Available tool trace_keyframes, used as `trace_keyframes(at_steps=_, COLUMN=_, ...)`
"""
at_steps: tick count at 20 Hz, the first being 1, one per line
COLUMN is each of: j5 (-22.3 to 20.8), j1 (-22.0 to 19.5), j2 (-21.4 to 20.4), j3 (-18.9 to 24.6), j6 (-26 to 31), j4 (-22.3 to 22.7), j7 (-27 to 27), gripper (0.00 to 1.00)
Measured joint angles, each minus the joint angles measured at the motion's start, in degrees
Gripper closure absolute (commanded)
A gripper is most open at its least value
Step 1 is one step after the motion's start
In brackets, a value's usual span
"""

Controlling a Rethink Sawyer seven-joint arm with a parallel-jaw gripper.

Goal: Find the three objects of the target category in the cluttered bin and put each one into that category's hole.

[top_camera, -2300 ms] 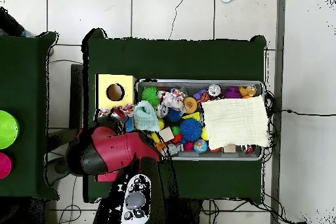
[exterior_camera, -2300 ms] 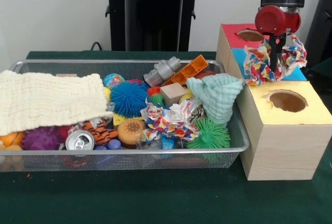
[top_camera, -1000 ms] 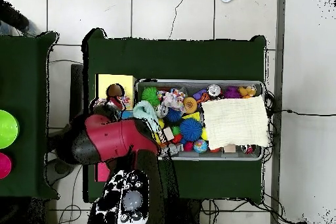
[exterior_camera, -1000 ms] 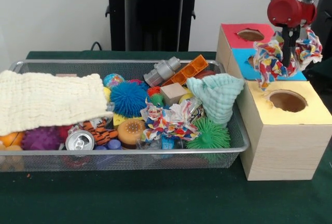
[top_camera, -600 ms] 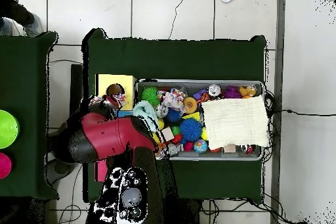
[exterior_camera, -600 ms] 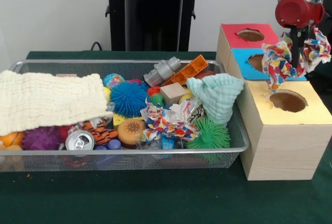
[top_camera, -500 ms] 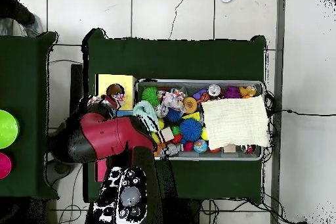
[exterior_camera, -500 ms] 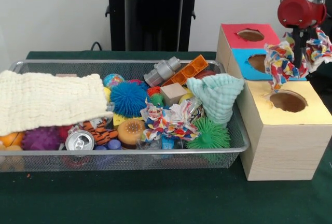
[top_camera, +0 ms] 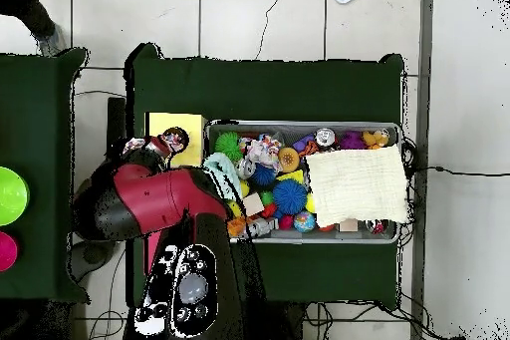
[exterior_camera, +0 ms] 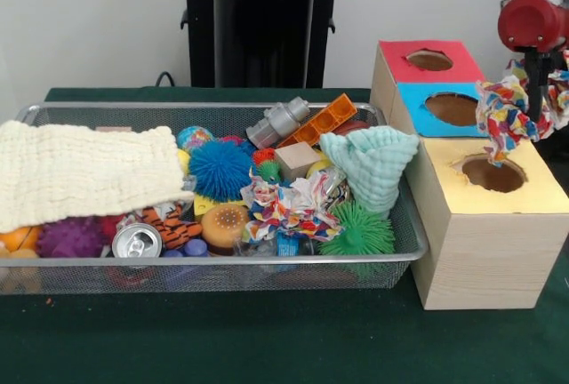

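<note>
My gripper (exterior_camera: 535,110) hangs at the far right, shut on a multicoloured scrap cloth (exterior_camera: 501,122). The cloth dangles just above the yellow box top (exterior_camera: 524,196), over the right part of its round hole (exterior_camera: 493,173). Behind it lie the blue top (exterior_camera: 418,108) and the red top (exterior_camera: 396,57), each with its own hole. A second multicoloured cloth (exterior_camera: 289,202) lies in the wire bin (exterior_camera: 213,270), near its front right. In the overhead view the red arm (top_camera: 149,201) covers most of the box; only the yellow top (top_camera: 189,129) shows.
The bin also holds a cream cloth (exterior_camera: 84,171), a teal cloth (exterior_camera: 369,164), a blue spiky ball (exterior_camera: 220,169), a green spiky ball (exterior_camera: 358,233), a can (exterior_camera: 137,241), an orange brick (exterior_camera: 324,119) and a wooden block (exterior_camera: 295,160). Green table cloth (exterior_camera: 267,331) runs along the front.
In the front view the gripper has carried the multicoloured cloth rightward, from over the blue top to over the yellow hole's right side. The bin's contents have not moved.
</note>
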Motion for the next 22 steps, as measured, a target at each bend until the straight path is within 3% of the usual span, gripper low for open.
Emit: trace_keyframes(at_steps=22, j5=-0.2, j1=-3.7, j2=2.4, j3=1.7, j6=0.0, j4=-2.9, j7=0.0, gripper=1.00)
